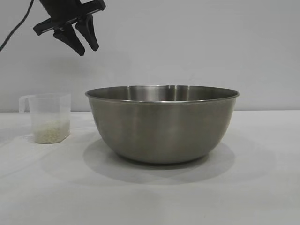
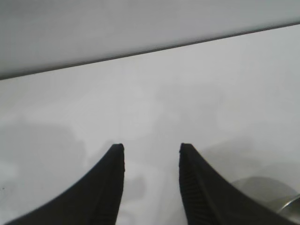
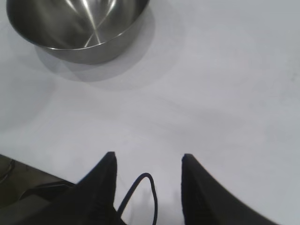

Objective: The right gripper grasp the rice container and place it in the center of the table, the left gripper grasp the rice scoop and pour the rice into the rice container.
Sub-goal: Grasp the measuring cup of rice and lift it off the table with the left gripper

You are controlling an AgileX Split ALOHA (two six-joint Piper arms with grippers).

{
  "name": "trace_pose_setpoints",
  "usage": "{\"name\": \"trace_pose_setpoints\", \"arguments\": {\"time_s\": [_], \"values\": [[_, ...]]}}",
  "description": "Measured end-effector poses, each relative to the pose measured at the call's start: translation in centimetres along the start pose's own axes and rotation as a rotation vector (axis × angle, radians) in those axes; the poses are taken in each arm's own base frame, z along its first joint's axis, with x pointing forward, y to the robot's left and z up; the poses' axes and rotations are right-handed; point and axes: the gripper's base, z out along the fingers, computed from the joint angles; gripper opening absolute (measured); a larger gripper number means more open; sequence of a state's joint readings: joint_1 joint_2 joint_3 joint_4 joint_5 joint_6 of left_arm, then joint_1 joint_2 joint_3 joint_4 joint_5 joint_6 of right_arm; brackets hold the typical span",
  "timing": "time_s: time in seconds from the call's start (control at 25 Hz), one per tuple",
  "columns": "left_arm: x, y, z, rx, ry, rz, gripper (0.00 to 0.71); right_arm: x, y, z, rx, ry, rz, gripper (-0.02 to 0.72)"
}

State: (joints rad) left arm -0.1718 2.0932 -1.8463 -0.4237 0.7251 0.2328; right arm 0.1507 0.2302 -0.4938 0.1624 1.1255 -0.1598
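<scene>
Exterior view: rice container (image 1: pixel 162 124) upright, mouth up, mid tabletop (image 1: pixel 150 197); rice scoop (image 1: pixel 47 117) upright well to its left, handle pointing away from the container, rice (image 1: pixel 49 131) a shallow layer inside; left hand (image 1: pixel 83 37) high above the scoop, fingers slightly apart, empty. Left wrist view: left hand (image 2: pixel 152 147) parted, touching nothing, over bare tabletop. Right wrist view: right hand (image 3: pixel 148 157) spread, empty, well apart from the container (image 3: pixel 75 28).

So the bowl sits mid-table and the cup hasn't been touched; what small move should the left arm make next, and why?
Probably lower the left gripper toward the rice scoop. It hangs open, high above the scoop and a little toward the rice container, which already stands near the table's middle. The rice is in the scoop, and the right gripper is open and well clear of the container.
</scene>
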Motion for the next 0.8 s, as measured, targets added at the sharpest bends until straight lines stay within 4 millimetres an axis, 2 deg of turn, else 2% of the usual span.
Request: {"name": "trace_pose_setpoints", "arguments": {"time_s": [0.24, 0.36, 0.64, 0.8], "values": [[0.0, 0.1, -0.1, -0.009, 0.001, 0.011, 0.232, 1.7, -0.3, -1.9, 0.089, -0.156, 0.009, 0.27], [-0.1, 0.1, -0.2, -0.012, -0.001, 0.015, 0.232, 2.5, -0.6, -2.6, 0.138, -0.217, 0.095, 0.27], [-1.2, -0.5, -2.1, -0.024, -0.086, 0.039, 0.232, 2.7, -1.0, -2.7, 0.184, -0.22, 0.153, 0.27], [-0.8, -1.0, -3.7, -0.03, -0.143, 0.101, 0.232, 2.7, -1.0, -2.7, 0.185, -0.22, 0.155, 0.27]]}}
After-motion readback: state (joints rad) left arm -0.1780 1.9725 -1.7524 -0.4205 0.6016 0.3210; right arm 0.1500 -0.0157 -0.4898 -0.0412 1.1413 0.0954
